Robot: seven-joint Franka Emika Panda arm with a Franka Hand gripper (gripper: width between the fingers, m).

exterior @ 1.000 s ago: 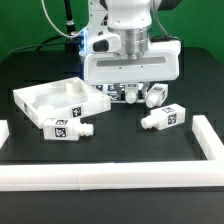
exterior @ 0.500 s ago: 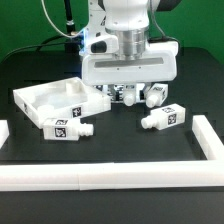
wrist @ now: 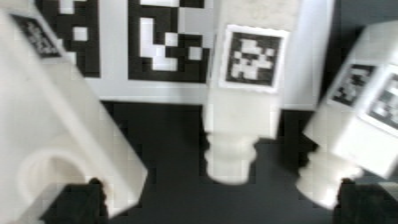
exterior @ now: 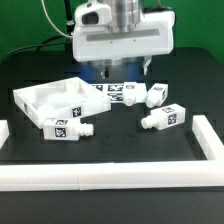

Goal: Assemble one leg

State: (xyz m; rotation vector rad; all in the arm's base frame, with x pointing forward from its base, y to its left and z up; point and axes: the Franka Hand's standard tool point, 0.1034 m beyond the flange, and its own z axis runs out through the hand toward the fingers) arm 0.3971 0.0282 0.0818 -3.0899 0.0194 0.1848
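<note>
My gripper [exterior: 126, 72] hangs open and empty above the back of the table; in the wrist view [wrist: 222, 206] its two dark fingertips [wrist: 80, 200] stand far apart. Below it, a white leg [wrist: 240, 110] with a square tag lies on the black table, its peg towards the gripper. This leg [exterior: 131, 95] lies beside a second leg [exterior: 156, 94], which also shows in the wrist view [wrist: 356, 115]. Two more legs lie nearer the front, one [exterior: 66, 128] by the tray and one [exterior: 165, 118] towards the exterior view's right.
The large white square tray-like piece [exterior: 40, 97] lies at the exterior view's left; its wall shows in the wrist view [wrist: 54, 130]. The marker board [wrist: 151, 40] lies partly under the leg below the gripper. A white rail [exterior: 110, 176] borders the front, with end posts at both sides.
The gripper has risen from low over the two back legs and shifted a little to the exterior view's left. It carries nothing. The legs have stayed on the table.
</note>
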